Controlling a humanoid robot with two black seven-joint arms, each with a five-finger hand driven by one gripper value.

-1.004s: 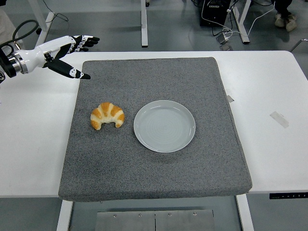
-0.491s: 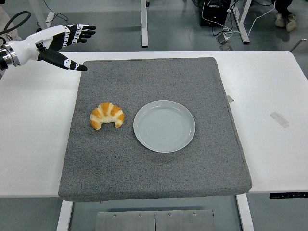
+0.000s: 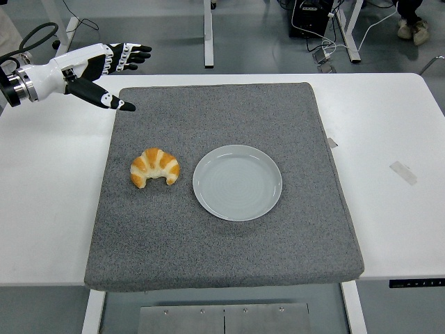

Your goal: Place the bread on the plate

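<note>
A golden croissant (image 3: 155, 167) lies on the grey mat (image 3: 222, 264), just left of an empty pale plate (image 3: 237, 182). My left hand (image 3: 111, 69) hovers over the mat's far left corner, well behind the croissant. Its fingers are spread and hold nothing, with the thumb pointing down to the right. My right arm does not show.
The grey mat covers the middle of the white table (image 3: 389, 181). A strip of tape (image 3: 403, 172) lies on the table at the right. Table legs, cables and a person's shoes (image 3: 411, 29) show on the floor beyond the far edge.
The left hand lifted up and back half a second ago, then shifted right and slightly down toward the mat's corner. Croissant and plate have not moved.
</note>
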